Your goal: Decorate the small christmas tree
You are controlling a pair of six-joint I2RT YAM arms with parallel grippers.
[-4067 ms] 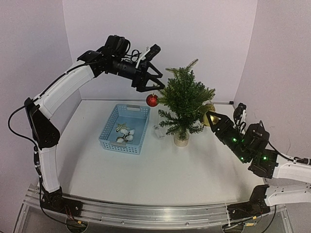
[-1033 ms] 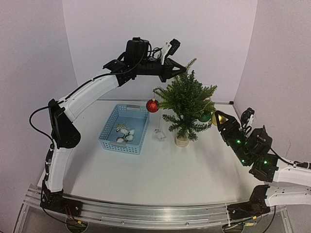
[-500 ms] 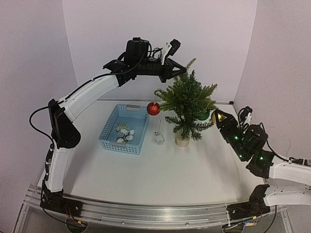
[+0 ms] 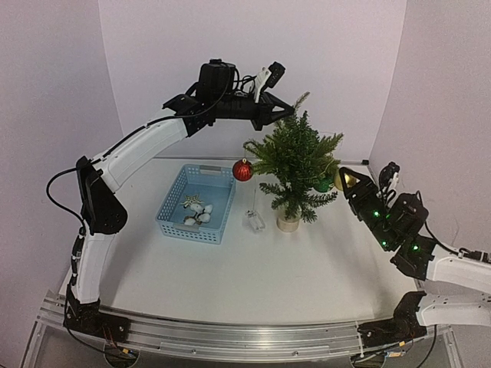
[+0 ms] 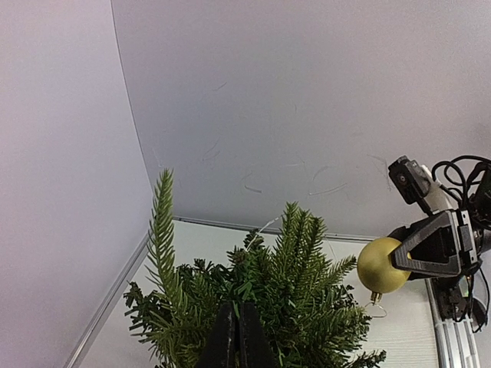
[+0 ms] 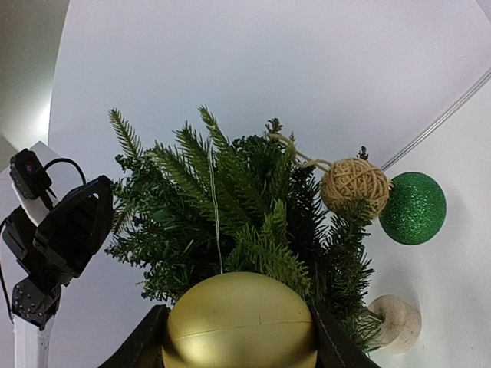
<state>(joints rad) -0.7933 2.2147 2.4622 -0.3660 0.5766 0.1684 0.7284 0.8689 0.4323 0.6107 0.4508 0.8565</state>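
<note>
2 arms of mine reached over the white table (image 4: 253, 284), and the small christmas tree (image 4: 294, 157) stood upright toward its back on a round wooden base (image 4: 287, 223). My left arm arched high from the tree's left. My left gripper (image 4: 288, 115) sat at the tree's very top, its fingers (image 5: 234, 337) pressed together among the uppermost needles; I could not tell whether any twig was pinched between them. My right gripper (image 4: 347, 182) stood just right of the tree at about mid height, clamped on a gold ball (image 6: 239, 322) whose wire hook dangled beside the right-hand branches. Left of the tree, well apart from it, lay a blue basket (image 4: 170, 201) with several white ornaments (image 4: 199, 213) inside. A red ball (image 4: 242, 170) hung from a branch tip on the tree's left side. A green ball (image 4: 323, 185) hung low on the tree's right side, and a twine ball (image 6: 354, 185) hung just beside it in the branches. 1 small clear object (image 4: 254, 221) lay on the table just left of the tree's base.
</note>
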